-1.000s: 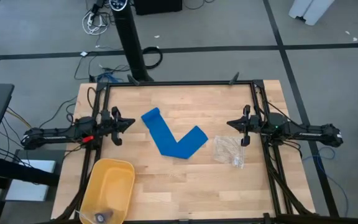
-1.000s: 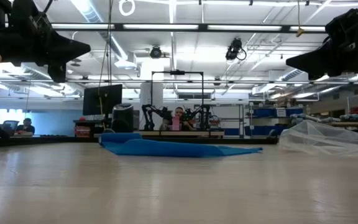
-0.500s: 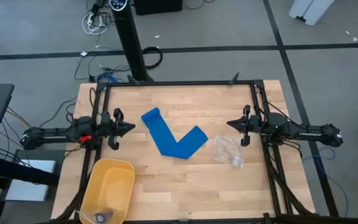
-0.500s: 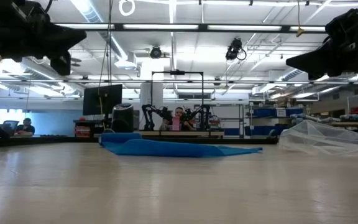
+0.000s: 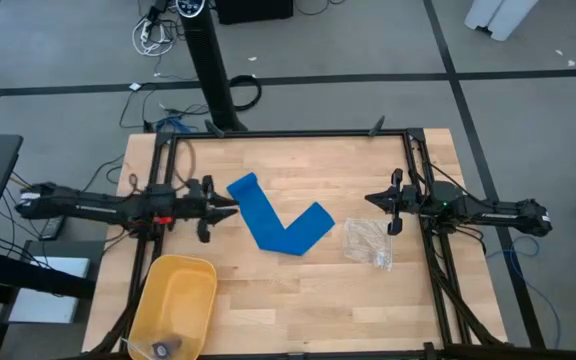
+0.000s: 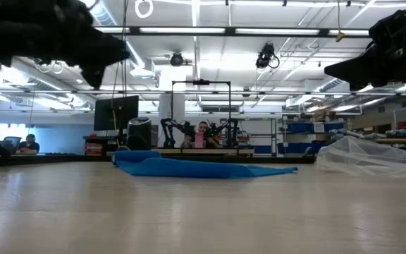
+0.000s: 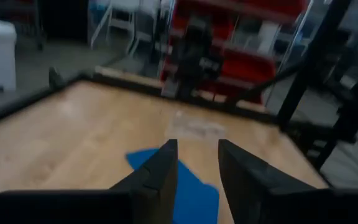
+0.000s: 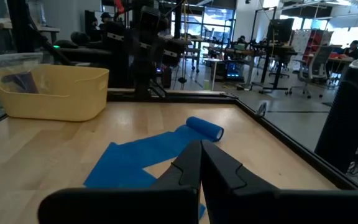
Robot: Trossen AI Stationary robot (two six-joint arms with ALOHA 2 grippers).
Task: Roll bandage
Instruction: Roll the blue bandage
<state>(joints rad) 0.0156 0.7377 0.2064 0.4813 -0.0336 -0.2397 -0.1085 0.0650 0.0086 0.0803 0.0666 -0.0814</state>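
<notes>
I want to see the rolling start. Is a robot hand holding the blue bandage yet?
No. The left gripper is open near the bandage; the right gripper is shut on nothing.

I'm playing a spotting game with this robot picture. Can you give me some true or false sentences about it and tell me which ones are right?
1. The bandage lies in a V shape on the table. True.
2. The left gripper is holding the bandage. False: its fingers are open, with nothing between them, just beside the rolled end.
3. The plastic bag is inside the bin. False: it lies on the table, between the bandage and the right gripper.
4. One end of the bandage is already rolled up a little. True.
5. The right gripper is open wide. False: it is shut and holds nothing.
</notes>
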